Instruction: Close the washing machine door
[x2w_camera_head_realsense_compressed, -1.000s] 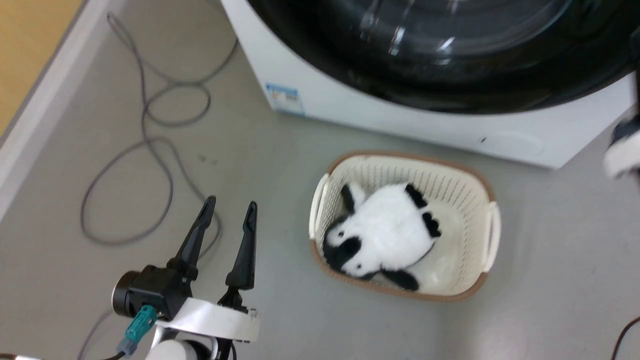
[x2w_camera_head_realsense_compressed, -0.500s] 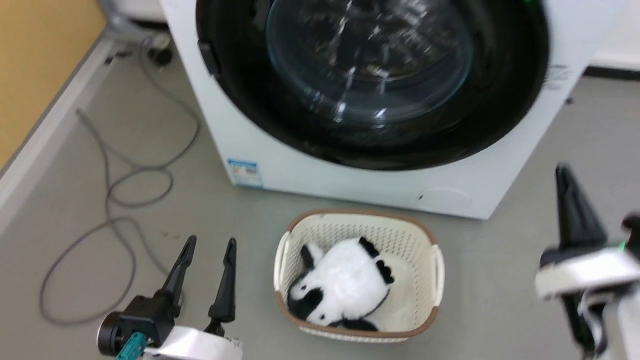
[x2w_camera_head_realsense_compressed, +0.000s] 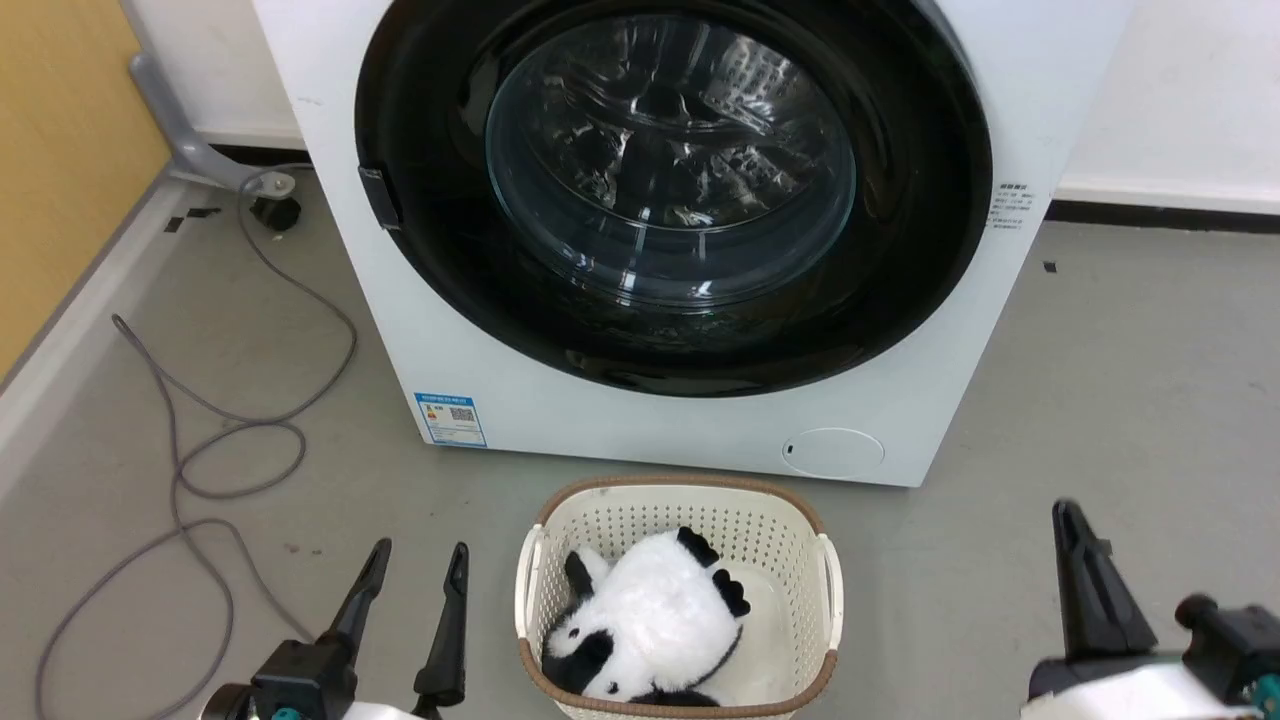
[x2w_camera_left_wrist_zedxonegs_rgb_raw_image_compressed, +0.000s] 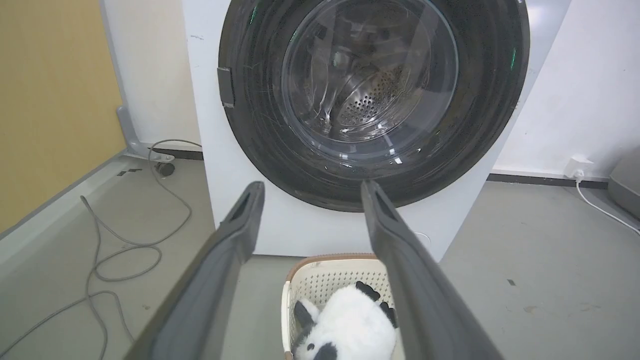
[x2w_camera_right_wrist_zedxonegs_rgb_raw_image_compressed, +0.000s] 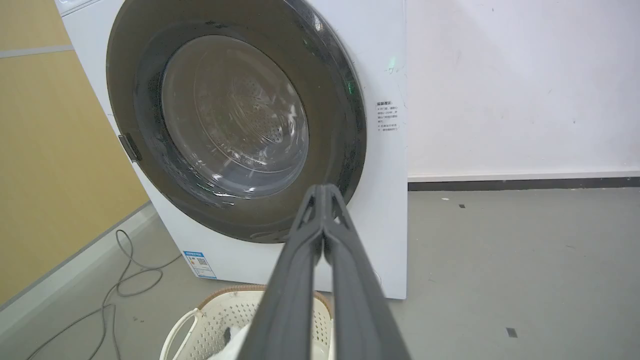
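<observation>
Door (x2w_camera_head_realsense_compressed: 670, 190) lies flat against the front of the white machine (x2w_camera_head_realsense_compressed: 700, 440) — big and round, black at the rim, with a clear glass bowl in the middle. It looks shut, and I can see no gap around it. Through the glass you can see the steel drum (x2w_camera_left_wrist_zedxonegs_rgb_raw_image_compressed: 370, 100) with its little holes. A small dark catch (x2w_camera_head_realsense_compressed: 378, 197) sits on the door's left edge. Low on the machine's front there is a blue label (x2w_camera_head_realsense_compressed: 450, 418) at the left and a round cap (x2w_camera_head_realsense_compressed: 833, 452) at the right.

On the grey floor (x2w_camera_head_realsense_compressed: 1100, 380), just in front of the machine, stands a cream basket (x2w_camera_head_realsense_compressed: 680, 520) with a brown rim. A black and white toy panda (x2w_camera_head_realsense_compressed: 650, 620) lies inside it.

The left gripper (x2w_camera_head_realsense_compressed: 421, 548) is at the lower left, beside the basket but apart from it. Its two fingers are spread wide and hold nothing. They point toward the machine. The right gripper (x2w_camera_head_realsense_compressed: 1063, 512) is at the lower right, on the other side of the basket — its fingers are pressed tight together with nothing between them. Both grippers are well apart from the door.

A grey cable (x2w_camera_head_realsense_compressed: 178, 470) loops over the floor left of the machine, near a yellow wall (x2w_camera_head_realsense_compressed: 60, 150).
</observation>
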